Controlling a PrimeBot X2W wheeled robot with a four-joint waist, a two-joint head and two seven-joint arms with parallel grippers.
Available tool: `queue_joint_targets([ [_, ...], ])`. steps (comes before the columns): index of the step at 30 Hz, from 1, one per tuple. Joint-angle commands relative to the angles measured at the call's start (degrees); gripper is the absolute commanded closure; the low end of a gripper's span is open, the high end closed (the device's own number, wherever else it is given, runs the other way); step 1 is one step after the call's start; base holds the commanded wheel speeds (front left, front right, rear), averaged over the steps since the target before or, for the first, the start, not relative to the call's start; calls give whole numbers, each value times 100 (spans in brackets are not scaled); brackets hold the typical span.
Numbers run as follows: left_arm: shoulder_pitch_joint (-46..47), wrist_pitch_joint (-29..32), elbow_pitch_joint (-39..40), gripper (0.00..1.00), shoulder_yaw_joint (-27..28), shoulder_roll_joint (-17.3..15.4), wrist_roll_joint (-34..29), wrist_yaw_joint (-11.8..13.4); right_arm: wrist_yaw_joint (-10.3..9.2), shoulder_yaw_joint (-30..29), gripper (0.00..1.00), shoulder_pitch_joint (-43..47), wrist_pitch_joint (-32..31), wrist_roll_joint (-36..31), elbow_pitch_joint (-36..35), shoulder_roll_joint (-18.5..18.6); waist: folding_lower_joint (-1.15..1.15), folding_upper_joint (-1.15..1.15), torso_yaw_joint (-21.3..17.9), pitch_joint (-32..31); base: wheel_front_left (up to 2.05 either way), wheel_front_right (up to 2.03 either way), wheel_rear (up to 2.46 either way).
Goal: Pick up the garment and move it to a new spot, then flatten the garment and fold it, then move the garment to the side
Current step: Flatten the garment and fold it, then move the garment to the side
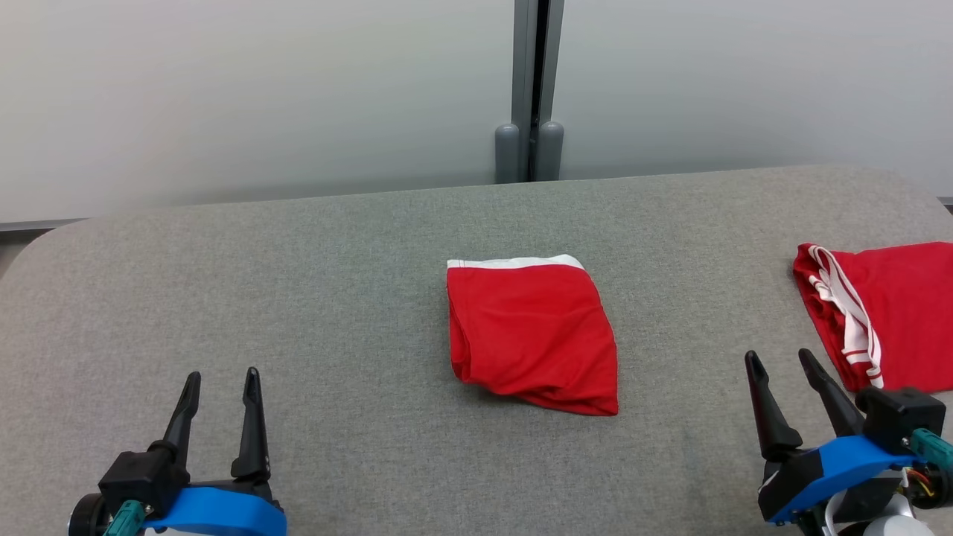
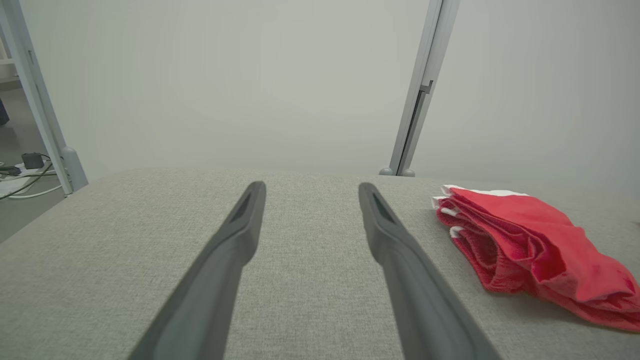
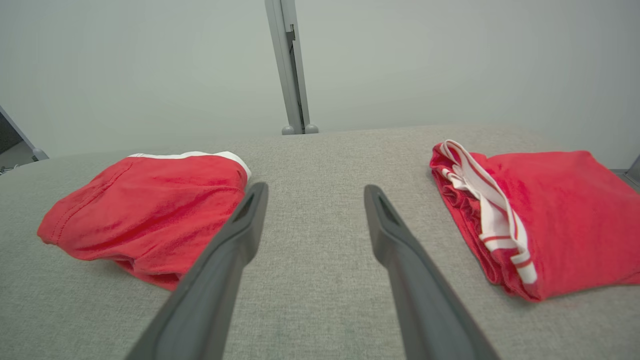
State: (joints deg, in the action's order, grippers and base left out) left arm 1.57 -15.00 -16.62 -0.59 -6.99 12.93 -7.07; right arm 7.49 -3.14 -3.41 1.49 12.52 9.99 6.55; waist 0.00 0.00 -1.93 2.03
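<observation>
A folded red garment (image 1: 530, 331) with a white band along its far edge lies in the middle of the grey table (image 1: 298, 298). It also lies at the right in the left wrist view (image 2: 530, 250) and at the left in the right wrist view (image 3: 145, 210). My left gripper (image 1: 220, 385) hovers open at the near left, well apart from it; nothing sits between its fingers (image 2: 235, 245). My right gripper (image 1: 782, 366) stands open at the near right, empty, between the two red pieces (image 3: 312, 195).
A second folded red garment (image 1: 890, 309) with white striped trim lies at the table's right edge, close to my right gripper (image 3: 540, 215). A grey wall with a vertical post (image 1: 530, 89) stands behind the table. Cables lie on the floor at far left (image 2: 20, 170).
</observation>
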Motion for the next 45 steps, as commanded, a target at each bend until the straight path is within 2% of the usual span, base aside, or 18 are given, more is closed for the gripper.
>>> queue_joint_targets([
  [1, 10, -24, -10, 0, 17, -2, -35, -8, 1, -1, 0, 40, -27, 6, -2, -32, 0, 0, 1, 0, 0, 0, 0],
  [12, 36, -24, 9, 0, -50, -12, -62, -29, 1, 76, 0, -56, -113, 44, -43, -59, 0, 0, 73, 5, 0, 0, 0],
  [16, 113, -24, 50, 0, -78, -44, -69, -36, 1, 205, 0, -367, -308, 217, -75, -52, 0, 0, 137, 105, 0, 0, 0],
  [19, 178, -24, 97, 0, -101, -64, -70, -41, 1, 251, 0, -731, -687, 310, 25, -90, 0, 0, 209, 247, 0, 0, 0],
  [22, 281, -24, 169, 0, -122, -78, -83, -44, 1, 318, 0, -1246, -1307, 362, 309, -142, 0, 0, 310, 455, 0, 0, 0],
  [27, 476, -24, 263, 0, -180, -60, -92, -43, 1, 325, 0, -1975, -2211, 425, 1167, -246, 0, 0, 558, 820, 0, 0, 0],
  [33, 715, -24, 298, 0, -275, -15, -95, -48, 1, 124, 0, -2589, -2516, 204, 2232, -336, 0, 0, 837, 1156, 0, 0, 0],
  [37, 792, -24, 281, 0, -285, 19, -86, -50, 2, 379, 0, -2835, -2691, 350, 2807, -369, 0, 0, 892, 1256, 0, 0, 0],
  [38, 790, -24, 289, 0, -272, 23, -85, -50, 2, 499, 4, -2852, -2736, 408, 2890, -385, 0, 0, 878, 1264, 0, 0, 0],
  [39, 782, -24, 294, 0, -255, 28, -85, -38, 3, 640, 33, -2882, -2760, 482, 2947, -389, 0, 0, 850, 1267, 0, 0, 0],
  [40, 778, -24, 286, 0, -245, 35, -87, -38, 4, 790, 100, -2916, -2778, 555, 2963, -391, 0, 0, 820, 1264, 0, 0, 0],
  [42, 778, -24, 272, 0, -210, 36, -75, -38, 8, 1134, 100, -2978, -2831, 646, 2918, -355, 0, 0, 711, 1246, 0, 0, 0],
  [45, 768, -24, 295, 0, -156, 29, -65, -39, 5, 1657, 100, -3152, -2845, 801, 2600, -46, 0, 0, 470, 1198, 0, 0, 0],
])
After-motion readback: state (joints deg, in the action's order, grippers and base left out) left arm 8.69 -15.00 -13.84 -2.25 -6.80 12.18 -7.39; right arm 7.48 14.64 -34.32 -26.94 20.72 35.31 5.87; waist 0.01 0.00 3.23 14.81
